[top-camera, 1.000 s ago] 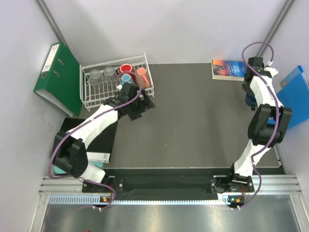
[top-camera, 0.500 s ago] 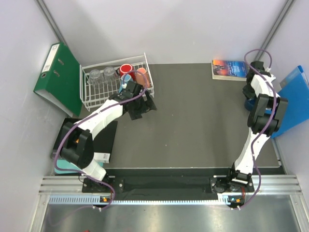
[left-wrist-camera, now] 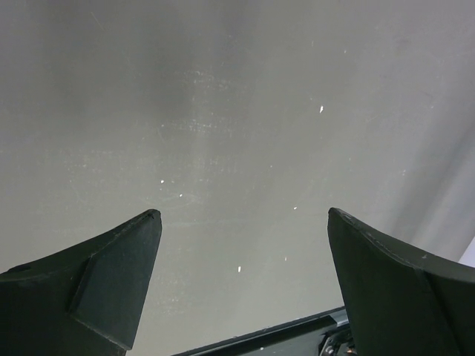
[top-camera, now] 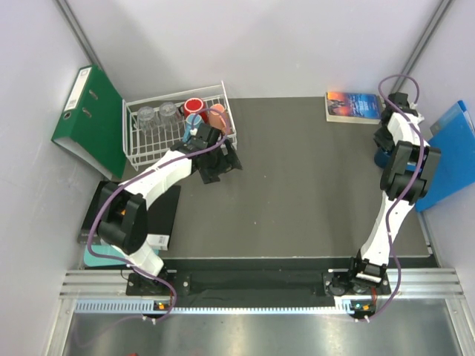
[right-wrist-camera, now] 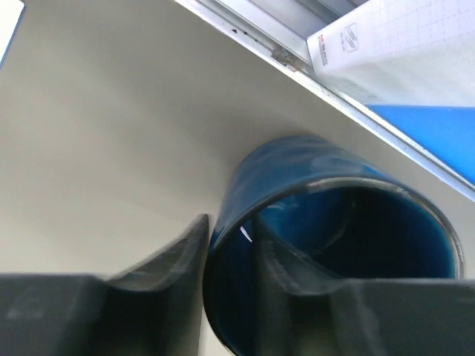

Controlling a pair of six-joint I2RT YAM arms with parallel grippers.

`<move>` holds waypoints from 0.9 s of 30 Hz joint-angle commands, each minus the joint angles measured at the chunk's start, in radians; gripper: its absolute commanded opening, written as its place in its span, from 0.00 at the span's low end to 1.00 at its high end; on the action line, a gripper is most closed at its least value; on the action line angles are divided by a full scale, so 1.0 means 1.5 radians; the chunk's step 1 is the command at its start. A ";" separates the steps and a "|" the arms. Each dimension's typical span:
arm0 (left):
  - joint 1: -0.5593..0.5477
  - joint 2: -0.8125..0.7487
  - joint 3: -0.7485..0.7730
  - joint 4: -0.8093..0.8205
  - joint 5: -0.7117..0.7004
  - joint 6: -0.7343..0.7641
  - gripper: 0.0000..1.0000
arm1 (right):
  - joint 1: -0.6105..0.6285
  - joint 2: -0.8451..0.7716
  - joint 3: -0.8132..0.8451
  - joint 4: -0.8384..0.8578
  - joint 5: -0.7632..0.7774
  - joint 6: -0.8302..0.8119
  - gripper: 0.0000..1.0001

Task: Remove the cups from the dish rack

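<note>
five cups sit in the dish rack (top-camera: 134, 159): two clear tumblers (top-camera: 147, 115), red mug (top-camera: 194, 105), light blue mug (top-camera: 194, 119), orange mug (top-camera: 217, 113). the dark blue mug (right-wrist-camera: 312, 193) is already out, far to the right of the dish rack, just beside the blue folder (top-camera: 454, 144). change over the last second: the left arm has barely moved its gripper, by the rack's near right corner, and the right arm has folded up tighter over the mug with little travel. judgement: one cup unloaded or nearly so, with the left side lining up for the next, probably the orange or light blue one at the rack's right end. left gripper (left-wrist-camera: 245, 237) has its fingers spread wide with nothing between them, only a pale surface in its wrist view. right gripper (right-wrist-camera: 230, 259) pinches the dark blue mug's wall, one finger outside and one inside the rim; cannot tell whether the mug's base is down on the table (top-camera: 312, 193). writing: the book (top-camera: 350, 104), far right of the rack, has a colourful cover with text too small to read; the green binder (top-camera: 93, 119) left of the rack has an illegible spine label; the white sheet (right-wrist-camera: 386, 44) in the right wrist view carries a small logo and fine print, unreadable.
</note>
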 commanded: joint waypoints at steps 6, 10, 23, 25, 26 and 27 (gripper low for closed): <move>-0.001 -0.008 0.014 0.011 0.014 -0.015 0.96 | -0.004 -0.031 0.039 0.006 0.000 -0.014 0.48; -0.003 -0.048 -0.025 0.055 0.006 -0.004 0.96 | -0.005 -0.056 0.051 0.020 -0.023 -0.004 0.50; -0.001 -0.148 -0.022 0.070 -0.113 0.089 0.99 | 0.095 -0.205 0.081 0.056 -0.057 0.021 0.88; -0.001 -0.157 0.012 0.073 -0.166 0.120 0.99 | 0.138 -0.270 0.002 0.118 -0.018 0.016 0.96; 0.000 -0.149 0.033 0.058 -0.204 0.132 0.99 | 0.151 -0.329 -0.075 0.174 -0.009 0.008 1.00; -0.001 -0.138 0.088 0.045 -0.218 0.143 0.99 | 0.163 -0.352 -0.105 0.188 0.001 0.006 1.00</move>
